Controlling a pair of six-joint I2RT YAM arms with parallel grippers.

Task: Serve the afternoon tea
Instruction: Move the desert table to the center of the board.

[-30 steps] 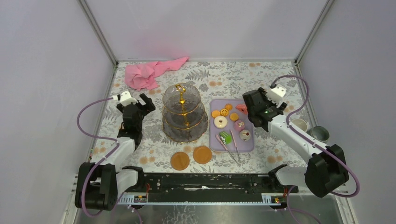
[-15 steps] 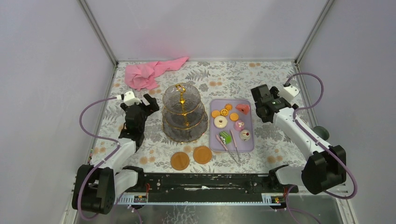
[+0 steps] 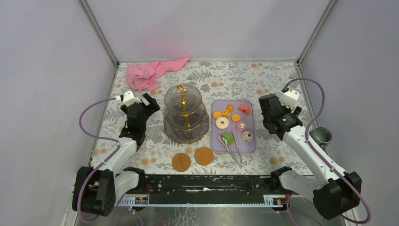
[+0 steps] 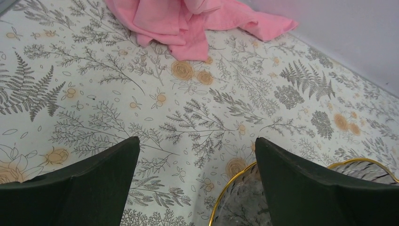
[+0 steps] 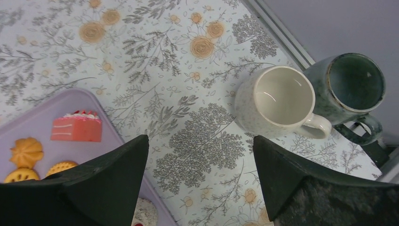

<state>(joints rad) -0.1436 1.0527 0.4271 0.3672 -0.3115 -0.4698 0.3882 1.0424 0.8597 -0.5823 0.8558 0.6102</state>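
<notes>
I read the left end effector (image 4: pixel 197 141) as fully apart with nothing between its fingers. In the left wrist view it points over bare floral worktop (image 3: pixel 226 80), and a gold-rimmed glass plate of the three-tier stand (image 3: pixel 186 113) sits just beside its right finger at the lower right. The pink cloth (image 3: pixel 150 73) lies crumpled at the top of that view, well apart from the fingers.

The right end effector (image 5: pixel 200 139) also stands apart and grips nothing. In the right wrist view the cream mug (image 5: pixel 277 101) stands upright right of centre. The grey-green mug (image 5: pixel 350 84) is just beside it at the upper right. I cannot tell whether the two touch.

In the top view the stand occupies the centre of the frame. The lilac tray (image 3: pixel 248 147) lies just to its right and carries all the pastries:
- orange biscuits (image 3: pixel 226 113) at the upper left of the tray;
- a red cake slice (image 3: pixel 243 109) at the upper right;
- the doughnut (image 3: pixel 222 123) at mid left;
- the green cake (image 3: pixel 227 138) lower left;
- the cupcakes (image 3: pixel 247 136) at mid right.

The pink tongs (image 3: pixel 234 150) rest across the tray's lower edge. Two round orange discs (image 3: pixel 203 156) lie on the worktop below the stand.
</notes>
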